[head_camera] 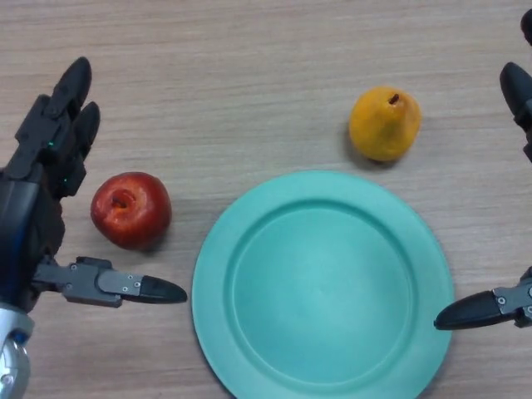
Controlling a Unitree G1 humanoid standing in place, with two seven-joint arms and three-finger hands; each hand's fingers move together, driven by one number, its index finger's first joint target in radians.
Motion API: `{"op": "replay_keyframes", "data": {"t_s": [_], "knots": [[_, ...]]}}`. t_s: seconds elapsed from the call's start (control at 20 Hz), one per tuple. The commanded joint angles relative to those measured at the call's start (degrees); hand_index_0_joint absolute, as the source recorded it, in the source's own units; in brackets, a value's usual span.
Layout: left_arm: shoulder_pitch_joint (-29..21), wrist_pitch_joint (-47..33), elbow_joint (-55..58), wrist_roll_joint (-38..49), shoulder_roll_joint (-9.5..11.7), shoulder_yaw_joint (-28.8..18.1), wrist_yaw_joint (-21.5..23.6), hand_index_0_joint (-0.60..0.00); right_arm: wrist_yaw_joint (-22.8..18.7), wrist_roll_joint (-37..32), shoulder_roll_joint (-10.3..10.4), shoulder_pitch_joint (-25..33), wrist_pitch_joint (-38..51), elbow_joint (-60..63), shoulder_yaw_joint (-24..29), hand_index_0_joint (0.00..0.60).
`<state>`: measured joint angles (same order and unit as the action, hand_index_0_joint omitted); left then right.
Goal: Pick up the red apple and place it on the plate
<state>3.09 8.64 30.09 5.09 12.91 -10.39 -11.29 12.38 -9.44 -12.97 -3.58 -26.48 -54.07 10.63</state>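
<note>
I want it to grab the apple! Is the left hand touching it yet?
Apart. The head view shows bare table between the open left hand and the red apple, on both the fingers' side and the thumb's.

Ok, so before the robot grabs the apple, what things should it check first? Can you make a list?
1. Red apple easy to see, standing alone on the table: ok.
2. Left hand open, fingers above the apple and thumb below it, not yet touching: ok.
3. Green plate has nothing on it, so there is room for the apple: ok.
4. Yellow pear sits away from the apple and off the plate, out of the likely path: ok.
5. Right hand out of the way: not quite ok, its thumb tip reaches over the plate's right edge.
6. Whether the hand is low enough to close round the apple: cannot tell from above.
</note>
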Motion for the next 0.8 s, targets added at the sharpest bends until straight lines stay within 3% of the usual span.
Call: {"op": "replay_keyframes", "data": {"t_s": [0.05, 0.4, 0.65, 0.8], "knots": [[-2.6, -12.4, -3.5, -1.6, 3.4, -5.2, 0.2, 0.0, -2.3, -2.4, -0.6, 0.5, 8.1, -2.1, 0.6, 0.0], [-8.3, -20.7, -20.4, -6.7, 6.3, -2.6, 3.6, 0.0, -2.4, -5.5, -0.2, -1.0, 8.2, -2.1, 2.6, 0.0], [-11.1, -23.3, -27.5, -7.9, 6.6, 0.0, 3.7, 0.0, -2.1, -6.1, -0.5, -0.8, 6.7, -3.0, 4.1, 0.0], [-12.6, -25.2, -30.7, -13.7, 6.7, 1.6, 4.3, 0.0, -1.6, -6.8, -0.7, -0.6, 5.8, -4.3, 5.4, 0.0]]}}
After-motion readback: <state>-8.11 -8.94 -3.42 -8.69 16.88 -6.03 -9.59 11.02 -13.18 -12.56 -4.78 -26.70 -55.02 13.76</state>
